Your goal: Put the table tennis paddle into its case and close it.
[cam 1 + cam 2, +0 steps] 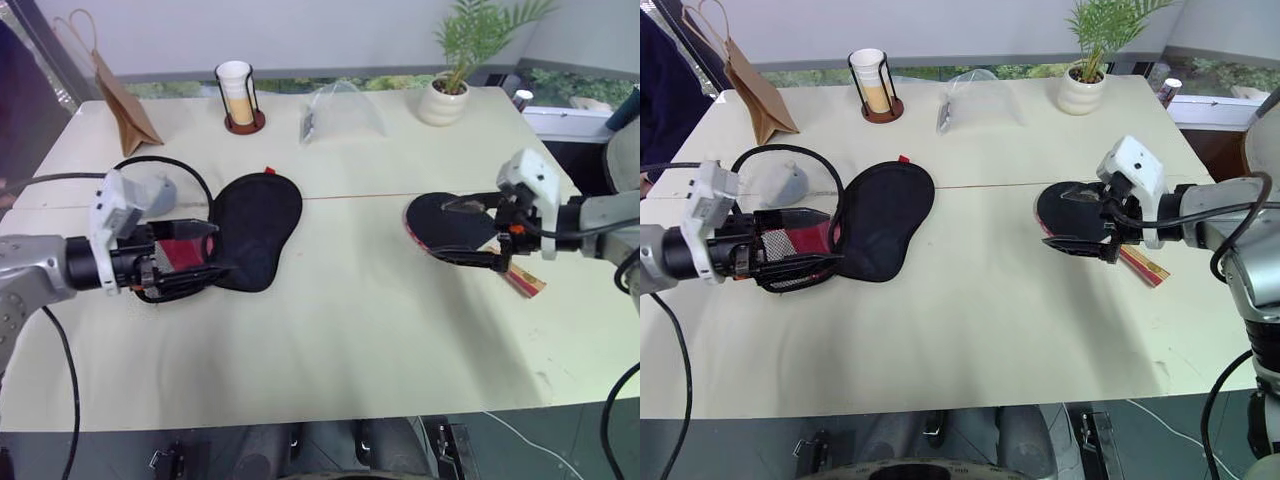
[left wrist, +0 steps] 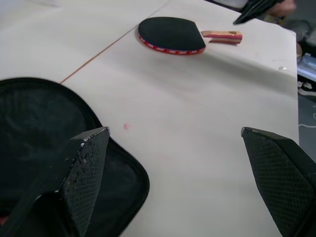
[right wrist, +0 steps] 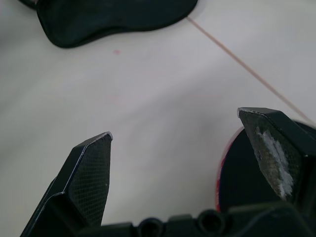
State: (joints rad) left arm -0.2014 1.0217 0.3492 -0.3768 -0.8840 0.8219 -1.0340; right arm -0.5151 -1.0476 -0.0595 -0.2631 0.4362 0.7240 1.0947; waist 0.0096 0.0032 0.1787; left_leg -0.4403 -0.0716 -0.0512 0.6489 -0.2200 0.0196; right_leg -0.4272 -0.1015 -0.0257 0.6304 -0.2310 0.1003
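The paddle lies flat on the tabletop directly under the right claw, handle toward the robot's right; that claw gapes wide, holding nothing. The case lies well apart by the left claw, likewise wide and empty.

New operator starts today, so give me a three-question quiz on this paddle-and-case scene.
1. True or false: the paddle is already inside the case.
2. Which gripper is over the paddle? A) left B) right
3. Fill in: both grippers' jaws are ____.

Key: 1. False; it lies on the table, apart from the case. 2. B, the right gripper; the left gripper is at the case. 3. open.
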